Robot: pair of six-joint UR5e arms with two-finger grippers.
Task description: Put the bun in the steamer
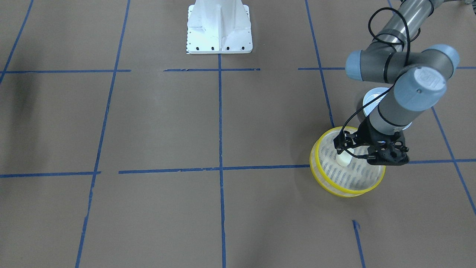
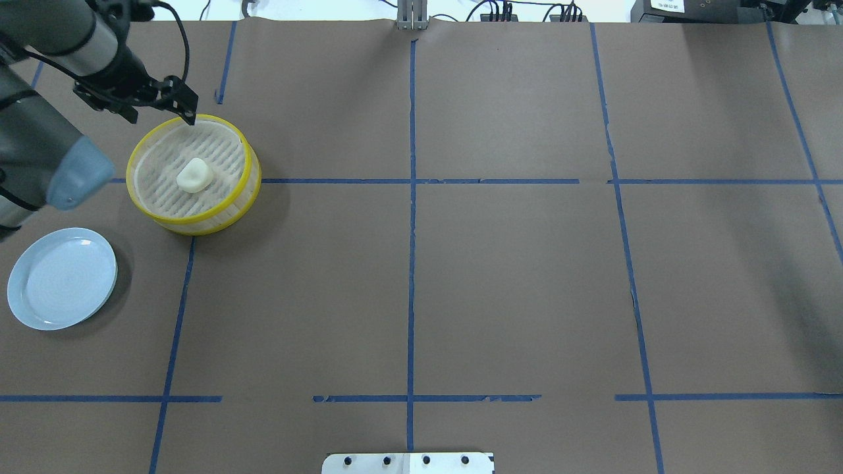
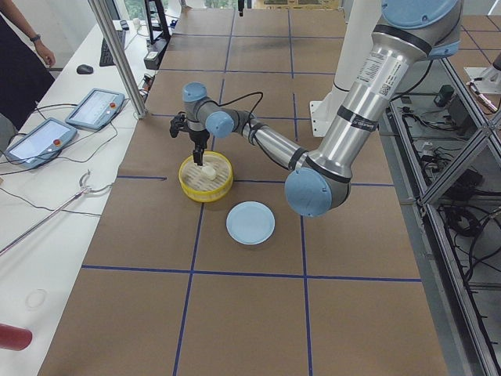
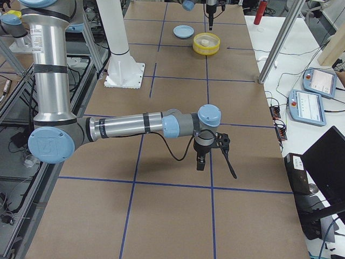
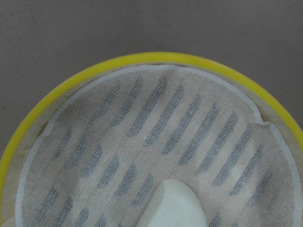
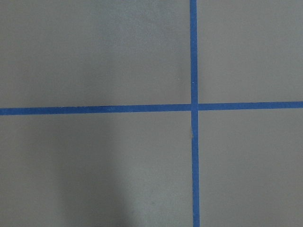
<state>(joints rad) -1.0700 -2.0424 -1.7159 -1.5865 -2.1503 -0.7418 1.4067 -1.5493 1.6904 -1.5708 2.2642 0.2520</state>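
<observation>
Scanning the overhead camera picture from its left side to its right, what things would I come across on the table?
Pale blue plate → yellow-rimmed steamer with the bun lying in it → white base plate at the bottom edge. The right half shows only brown paper and blue tape lines.

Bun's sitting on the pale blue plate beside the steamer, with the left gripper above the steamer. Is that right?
Not quite. The bun is not on the plate. It lies inside the steamer on its slotted base, as the overhead exterior view shows. The rest stands: the plate is beside the steamer and the left gripper is above it.
</observation>
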